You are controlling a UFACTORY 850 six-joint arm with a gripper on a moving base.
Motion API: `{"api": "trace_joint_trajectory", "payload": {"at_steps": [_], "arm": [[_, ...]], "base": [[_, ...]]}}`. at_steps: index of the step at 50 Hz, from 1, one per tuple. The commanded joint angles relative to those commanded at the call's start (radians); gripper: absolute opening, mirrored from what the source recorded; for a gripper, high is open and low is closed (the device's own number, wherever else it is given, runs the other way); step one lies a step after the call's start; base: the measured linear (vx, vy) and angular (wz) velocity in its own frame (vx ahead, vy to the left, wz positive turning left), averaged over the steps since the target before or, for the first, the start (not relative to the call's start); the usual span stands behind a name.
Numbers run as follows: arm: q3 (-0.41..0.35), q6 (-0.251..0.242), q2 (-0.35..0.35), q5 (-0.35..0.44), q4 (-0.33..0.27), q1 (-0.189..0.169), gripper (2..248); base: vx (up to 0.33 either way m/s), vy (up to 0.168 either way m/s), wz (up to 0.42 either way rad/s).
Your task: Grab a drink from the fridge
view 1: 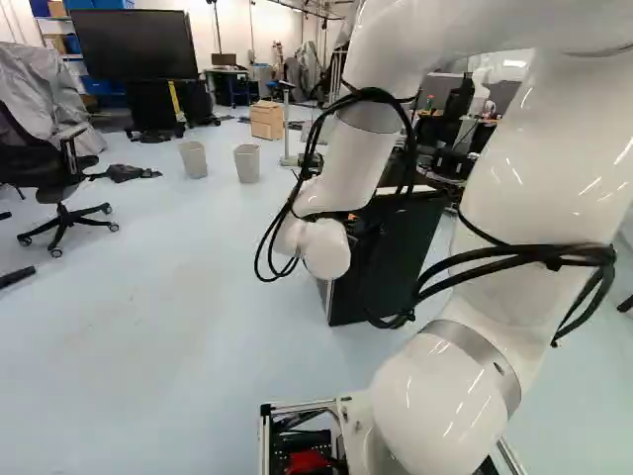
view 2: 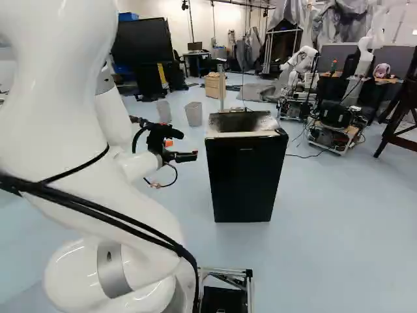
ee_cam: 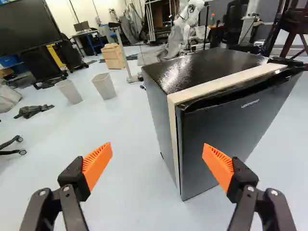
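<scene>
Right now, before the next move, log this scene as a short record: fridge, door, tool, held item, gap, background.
fridge: black, upright, ahead of the arm
door: shut
tool: open, orange pads apart
held item: none
gap: tool clear of the fridge
background: two pale bins, wooden box

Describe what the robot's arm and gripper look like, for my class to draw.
The arm is glossy white and rounded, with grey bands near its joints and black cables looping along it. The gripper is black, with two fingers bearing ribbed, wedge-shaped orange pads.
</scene>
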State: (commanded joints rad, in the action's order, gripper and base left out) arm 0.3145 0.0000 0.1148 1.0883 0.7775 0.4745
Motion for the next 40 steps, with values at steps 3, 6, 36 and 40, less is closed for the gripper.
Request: {"api": "trace_joint_trajectory", "payload": {"at_steps": [3,6,36,40], "arm": [[0.008,0.000,0.017,0.008,0.022,0.010,247],[0.018,0.000,0.034,0.015,0.044,0.019,247],[0.177,0.000,0.251,0.105,0.266,0.077,247],[0.201,0.000,0.280,0.116,0.295,0.082,247]], "base": [[0.000,0.000,0.000],[0.000,0.000,0.000],[0.000,0.000,0.000],[0.000,0.000,0.000]]}}
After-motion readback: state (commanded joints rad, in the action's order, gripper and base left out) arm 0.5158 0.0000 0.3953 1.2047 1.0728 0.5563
